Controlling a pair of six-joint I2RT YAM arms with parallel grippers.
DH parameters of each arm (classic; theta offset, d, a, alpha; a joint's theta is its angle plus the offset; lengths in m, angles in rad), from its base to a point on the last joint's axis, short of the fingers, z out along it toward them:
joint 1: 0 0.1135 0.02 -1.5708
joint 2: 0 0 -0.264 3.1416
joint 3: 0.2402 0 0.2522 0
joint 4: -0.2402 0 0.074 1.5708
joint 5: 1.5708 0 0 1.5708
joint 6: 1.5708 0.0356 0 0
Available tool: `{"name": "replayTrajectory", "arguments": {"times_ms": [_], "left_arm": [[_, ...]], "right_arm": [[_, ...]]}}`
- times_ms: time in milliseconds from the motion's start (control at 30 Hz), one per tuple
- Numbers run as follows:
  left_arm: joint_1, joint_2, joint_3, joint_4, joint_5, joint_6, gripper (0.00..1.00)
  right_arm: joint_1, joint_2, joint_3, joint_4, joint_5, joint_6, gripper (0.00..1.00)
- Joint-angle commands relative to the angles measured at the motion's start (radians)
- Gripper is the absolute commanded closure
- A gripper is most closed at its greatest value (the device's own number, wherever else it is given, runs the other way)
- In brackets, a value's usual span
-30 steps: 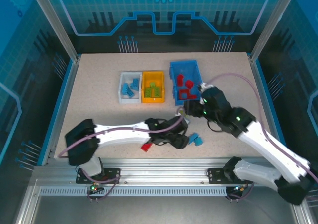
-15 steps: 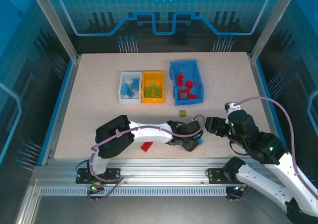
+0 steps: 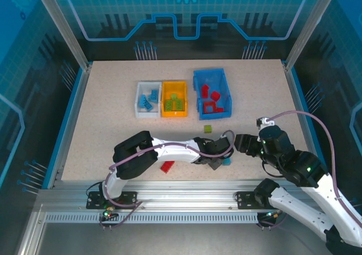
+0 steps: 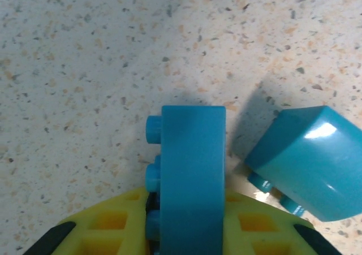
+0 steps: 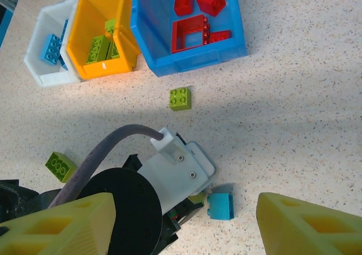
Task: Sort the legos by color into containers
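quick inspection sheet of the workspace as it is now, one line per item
surface: speckled beige table, carrying bins and loose bricks
job's things: white bin holds blue bricks, yellow bin green ones, blue bin red ones; loose on the table are a green brick, a second green brick, a red brick and a second blue brick
clutter: nothing seen
grippers: left gripper shut on a blue brick standing on edge; right gripper open, empty
cables: purple-grey cable loops off the right arm; left-arm cable runs along the left arm
surroundings: aluminium frame, blue panels
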Motion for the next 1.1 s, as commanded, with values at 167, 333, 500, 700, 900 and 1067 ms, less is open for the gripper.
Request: {"name": "replayTrajectory", "arguments": {"times_ms": [167,333,500,700,900,1067], "left_arm": [[0.114,-0.288,-0.172,-0.005,-0.049,-0.113,0.78],[0.268,-0.492,-0.302,-0.022,-0.018,-0.165,0.79],[0.494,-0.589,-0.337,-0.1,-0.03,-0.183,0.79],[0.731,-0.482,-0.226,-0.172,-0.025,-0.141,0.79],[0.866,-0.282,-0.051,-0.247,0.01,-0.153,0.79],[0.881,-0.161,0.05,-0.263,0.026,-0.161,0.77]], "right_arm": [[-0.007,0.039,0.04,0.144,-0.145,-0.104,0.3],[-0.02,0.215,0.136,0.169,-0.237,-0.155,0.3],[-0.001,0.318,0.131,0.295,-0.288,-0.153,0.31],[0.101,0.431,0.148,0.368,-0.239,-0.149,0.32],[0.165,0.492,0.16,0.384,-0.208,-0.149,0.32],[0.17,0.5,0.15,0.389,-0.203,-0.148,0.32]]}}
